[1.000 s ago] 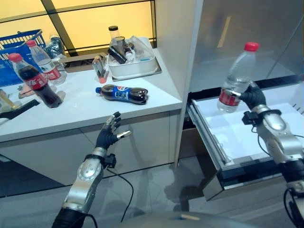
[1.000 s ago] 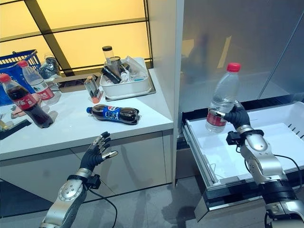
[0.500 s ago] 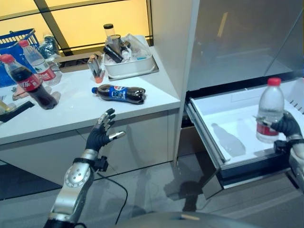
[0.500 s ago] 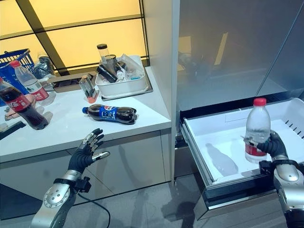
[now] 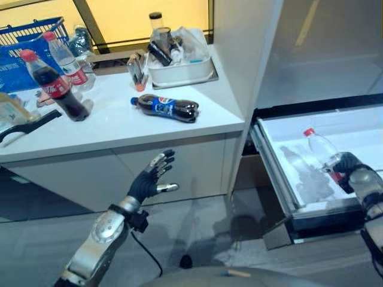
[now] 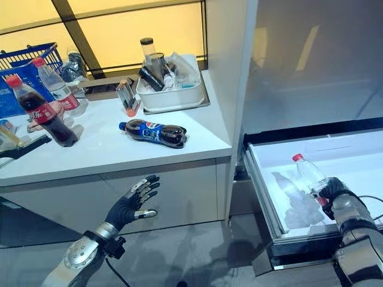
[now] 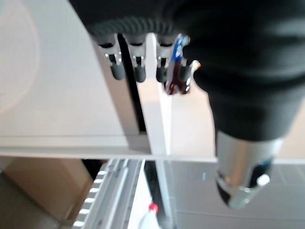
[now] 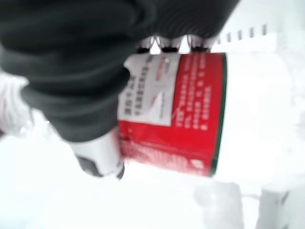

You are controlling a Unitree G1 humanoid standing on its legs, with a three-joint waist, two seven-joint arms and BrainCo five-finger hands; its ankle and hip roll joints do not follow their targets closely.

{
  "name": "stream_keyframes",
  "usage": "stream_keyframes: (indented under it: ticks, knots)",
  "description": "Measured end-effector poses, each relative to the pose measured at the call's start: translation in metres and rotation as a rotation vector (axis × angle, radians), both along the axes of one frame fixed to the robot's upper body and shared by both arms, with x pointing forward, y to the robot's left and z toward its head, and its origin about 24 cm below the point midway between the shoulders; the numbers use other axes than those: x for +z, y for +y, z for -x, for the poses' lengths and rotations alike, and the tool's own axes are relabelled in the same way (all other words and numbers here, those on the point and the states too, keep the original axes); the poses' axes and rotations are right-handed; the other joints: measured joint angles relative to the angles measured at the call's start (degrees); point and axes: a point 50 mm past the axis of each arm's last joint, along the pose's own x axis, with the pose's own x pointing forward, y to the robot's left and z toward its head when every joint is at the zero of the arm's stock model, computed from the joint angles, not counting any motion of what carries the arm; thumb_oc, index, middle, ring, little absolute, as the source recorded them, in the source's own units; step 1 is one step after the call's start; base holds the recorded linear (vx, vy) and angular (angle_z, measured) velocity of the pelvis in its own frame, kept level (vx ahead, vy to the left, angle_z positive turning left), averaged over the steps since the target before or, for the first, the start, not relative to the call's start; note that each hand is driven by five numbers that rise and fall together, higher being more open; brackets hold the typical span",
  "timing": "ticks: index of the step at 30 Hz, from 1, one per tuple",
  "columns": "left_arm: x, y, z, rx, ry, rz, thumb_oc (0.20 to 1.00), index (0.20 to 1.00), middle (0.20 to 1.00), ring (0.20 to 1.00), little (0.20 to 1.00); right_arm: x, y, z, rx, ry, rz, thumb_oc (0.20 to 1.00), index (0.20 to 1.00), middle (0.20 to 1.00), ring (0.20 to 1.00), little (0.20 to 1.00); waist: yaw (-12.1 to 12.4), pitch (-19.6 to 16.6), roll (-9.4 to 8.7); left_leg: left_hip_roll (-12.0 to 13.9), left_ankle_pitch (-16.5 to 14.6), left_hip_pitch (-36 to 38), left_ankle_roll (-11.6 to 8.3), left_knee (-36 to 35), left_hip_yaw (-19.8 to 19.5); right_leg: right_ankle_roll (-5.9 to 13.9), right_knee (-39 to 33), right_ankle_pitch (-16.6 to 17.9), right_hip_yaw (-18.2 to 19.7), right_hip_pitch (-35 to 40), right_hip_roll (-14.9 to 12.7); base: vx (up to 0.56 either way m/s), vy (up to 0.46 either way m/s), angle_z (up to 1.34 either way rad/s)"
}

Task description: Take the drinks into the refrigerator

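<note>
Your right hand grips the tilted water bottle inside the open drawer. Your left hand hangs spread below the counter.

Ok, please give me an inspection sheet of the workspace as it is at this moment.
Surface: white counter, with stains not seen.
Job's things: water bottle tilted low inside the open drawer; cola bottle lying on the counter; upright cola bottle and second water bottle near the blue basket.
Clutter: white tub full of small items.
Hands: right hand curled round the water bottle; left hand open below the counter edge.
Cables: black cables along both arms.
Surroundings: grey floor.
</note>
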Motion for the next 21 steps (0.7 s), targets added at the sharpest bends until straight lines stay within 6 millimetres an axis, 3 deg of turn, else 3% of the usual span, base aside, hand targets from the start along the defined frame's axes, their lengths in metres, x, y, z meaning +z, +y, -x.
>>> stream_keyframes:
  ticks: [3, 7, 11, 14, 18, 19, 20, 21]
  knots:
    - [0.0, -0.015, -0.011, -0.064, -0.031, -0.033, 1.0, 1.0, 1.0, 1.0, 1.0, 0.018, 0.016, -0.022, 0.121, 0.027, 0.13, 0.2, 0.2, 0.2, 0.2, 0.2, 0.1, 2.2, 1.18, -0.2, 0.8, -1.8, -0.02, 0.0, 0.0, 0.03, 0.0, 0.5, -0.1, -1.7, -0.2, -0.14, 0.057, 0.03]
    - [-0.001, -0.029, -0.021, -0.119, -0.073, -0.101, 1.0, 1.0, 1.0, 1.0, 1.0, 0.043, 0.035, -0.046, 0.218, 0.018, 0.279, 0.2, 0.2, 0.2, 0.2, 0.2, 0.1, 6.3, 1.34, -0.3, 1.4, -5.3, 0.09, 0.3, 0.2, -0.09, 0.1, 1.2, 0.0, -5.1, -0.3, -0.11, 0.039, -0.01]
    - [0.008, -0.04, -0.034, -0.122, -0.144, -0.115, 1.0, 1.0, 1.0, 1.0, 1.0, 0.054, 0.052, -0.06, 0.342, 0.091, 0.507, 0.2, 0.2, 0.2, 0.2, 0.2, -0.2, 9.7, 1.32, -0.4, 1.4, -7.0, 0.17, 0.6, 0.6, -0.04, 0.1, 1.5, 0.7, -7.0, -0.5, -0.06, 0.028, -0.09]
    - [0.019, -0.053, -0.051, -0.123, -0.227, -0.136, 1.0, 1.0, 1.0, 1.0, 1.0, 0.073, 0.072, -0.072, 0.459, 0.087, 0.621, 0.2, 0.2, 0.2, 0.2, 0.2, -1.6, 10.0, 1.36, -0.4, 1.4, -7.9, 0.18, 0.5, 1.8, -0.08, 0.1, 1.6, 1.6, -8.5, -0.5, -0.06, 0.025, -0.15]
    - [0.029, -0.074, -0.065, -0.147, -0.296, -0.152, 1.0, 1.0, 1.0, 1.0, 1.0, 0.082, 0.087, -0.081, 0.508, 0.036, 0.625, 0.2, 0.2, 0.2, 0.2, 0.2, -3.3, 10.9, 1.77, -0.3, 1.4, -8.1, 0.17, 0.4, 2.1, -0.18, 0.1, 1.7, 2.3, -9.1, -0.4, -0.06, 0.029, -0.13]
    - [0.03, -0.079, -0.065, -0.155, -0.314, -0.159, 1.0, 1.0, 1.0, 1.0, 1.0, 0.086, 0.091, -0.083, 0.515, 0.02, 0.626, 0.351, 0.351, 0.351, 0.351, 0.351, -3.3, 10.9, 1.9, -0.2, 1.4, -8.3, 0.17, 0.3, 2.7, -0.27, 0.1, 1.8, 2.8, -9.6, -0.4, -0.07, 0.028, -0.2]
    - [0.032, -0.085, -0.066, -0.161, -0.327, -0.15, 1.0, 1.0, 1.0, 1.0, 1.0, 0.091, 0.094, -0.085, 0.521, 0.0, 0.626, 1.0, 1.0, 1.0, 1.0, 1.0, -3.6, 11.2, 2.25, -0.2, 1.4, -8.5, 0.17, 0.3, 3.3, -0.24, 0.1, 2.0, 2.9, -10.0, -0.4, -0.05, 0.02, -0.17]
    - [0.033, -0.086, -0.067, -0.155, -0.33, -0.141, 1.0, 1.0, 1.0, 1.0, 1.0, 0.092, 0.096, -0.086, 0.524, -0.011, 0.624, 1.0, 1.0, 1.0, 1.0, 1.0, -3.9, 11.3, 2.48, -0.2, 1.4, -8.6, 0.17, 0.3, 3.3, -0.25, 0.1, 2.0, 3.0, -10.1, -0.4, -0.05, 0.016, -0.07]
